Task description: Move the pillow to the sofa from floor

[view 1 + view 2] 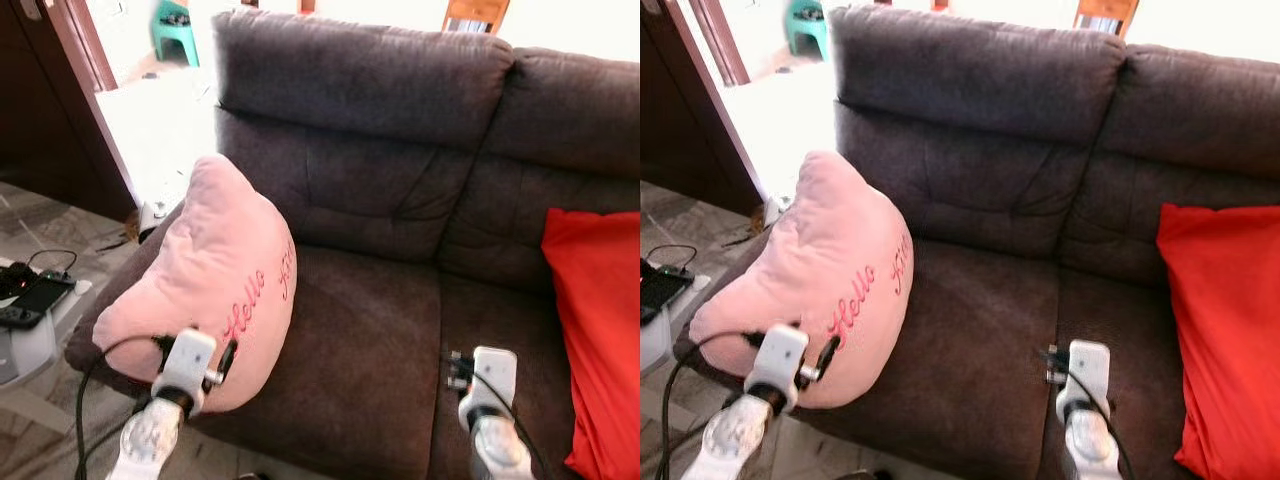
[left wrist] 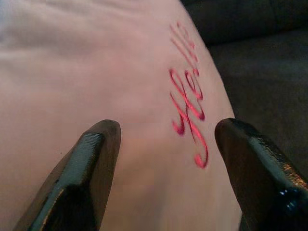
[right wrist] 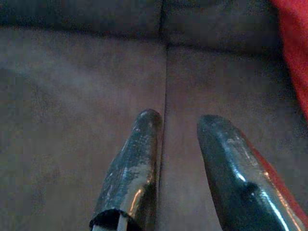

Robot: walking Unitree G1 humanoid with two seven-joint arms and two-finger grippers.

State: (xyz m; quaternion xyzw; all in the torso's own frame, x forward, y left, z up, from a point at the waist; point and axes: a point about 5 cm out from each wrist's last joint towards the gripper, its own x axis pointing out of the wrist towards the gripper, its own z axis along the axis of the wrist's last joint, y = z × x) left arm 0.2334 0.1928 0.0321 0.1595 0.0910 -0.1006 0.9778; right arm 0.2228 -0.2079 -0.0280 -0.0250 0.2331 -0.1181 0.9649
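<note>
A pink pillow [image 1: 215, 275] with red "Hello" lettering stands tilted on the left end of the dark brown sofa [image 1: 380, 330], leaning over the armrest. My left gripper [image 2: 166, 127] is at the pillow's lower front corner. Its fingers [image 2: 91, 159] are open, spread wide, with the pillow's face and lettering right before them and nothing pinched. My right gripper [image 3: 178, 118] hovers over the seam between the two seat cushions, open by a narrow gap and holding nothing. Its white wrist [image 1: 492, 378] shows low on the right.
A red cushion [image 1: 598, 330] leans at the sofa's right end. On the left, a low white table [image 1: 30, 330] carries black devices and cables. Behind it a doorway [image 1: 150, 110] opens to a bright room with a teal stool [image 1: 175, 28].
</note>
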